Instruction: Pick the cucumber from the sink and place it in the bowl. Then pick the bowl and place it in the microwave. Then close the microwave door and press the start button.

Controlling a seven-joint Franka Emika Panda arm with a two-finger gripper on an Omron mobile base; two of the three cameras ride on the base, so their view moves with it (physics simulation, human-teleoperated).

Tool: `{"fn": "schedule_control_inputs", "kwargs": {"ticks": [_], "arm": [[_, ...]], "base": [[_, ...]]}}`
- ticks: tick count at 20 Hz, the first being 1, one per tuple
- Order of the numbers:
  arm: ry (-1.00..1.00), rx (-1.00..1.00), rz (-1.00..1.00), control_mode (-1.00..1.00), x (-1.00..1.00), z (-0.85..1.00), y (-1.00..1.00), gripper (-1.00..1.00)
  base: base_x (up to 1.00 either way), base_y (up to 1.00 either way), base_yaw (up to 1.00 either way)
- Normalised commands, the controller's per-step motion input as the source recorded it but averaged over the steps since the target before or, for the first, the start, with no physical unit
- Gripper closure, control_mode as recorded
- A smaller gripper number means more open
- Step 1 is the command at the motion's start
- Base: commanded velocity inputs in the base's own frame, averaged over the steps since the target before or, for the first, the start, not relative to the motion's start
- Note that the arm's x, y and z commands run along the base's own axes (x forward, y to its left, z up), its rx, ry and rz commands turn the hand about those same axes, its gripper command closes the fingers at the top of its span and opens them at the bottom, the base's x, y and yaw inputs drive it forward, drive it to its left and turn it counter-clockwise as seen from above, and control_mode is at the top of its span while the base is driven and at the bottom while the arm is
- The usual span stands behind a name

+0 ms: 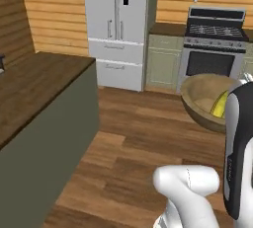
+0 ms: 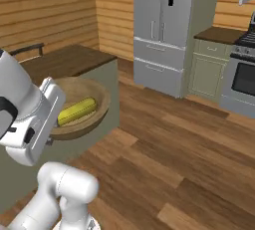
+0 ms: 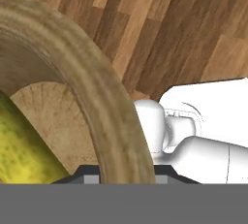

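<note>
Stubby yellow-green cucumber (image 2: 76, 111) inside smooth round wooden bowl (image 2: 102, 105)

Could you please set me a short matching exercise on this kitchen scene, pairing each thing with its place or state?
Things:
1. cucumber
2. bowl
3. fridge
4. stove

Places or states:
A. stands against the far wall, to the right of the pale cabinet
B. lies inside the wooden bowl
C. tall and silver, doors shut
D. carried in the air above the wooden floor, its rim in the gripper

Pairs: 1-B, 2-D, 3-C, 4-A
</note>
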Motion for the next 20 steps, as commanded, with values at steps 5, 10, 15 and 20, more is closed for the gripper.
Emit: {"fn": "schedule_control_inputs", "kwargs": {"ticks": [5,10,15,20], "arm": [[0.0,0.0,0.0,1.0,0.0,0.0,0.0,1.0],[0.0,0.0,0.0,1.0,0.0,0.0,0.0,1.0],[0.0,0.0,0.0,1.0,0.0,0.0,0.0,1.0],[0.0,0.0,0.0,1.0,0.0,0.0,0.0,1.0]], "base": [[0.96,0.22,-0.51],[1.0,-0.66,-0.09],[1.0,-0.97,0.0],[0.92,-1.0,-0.04]]}}
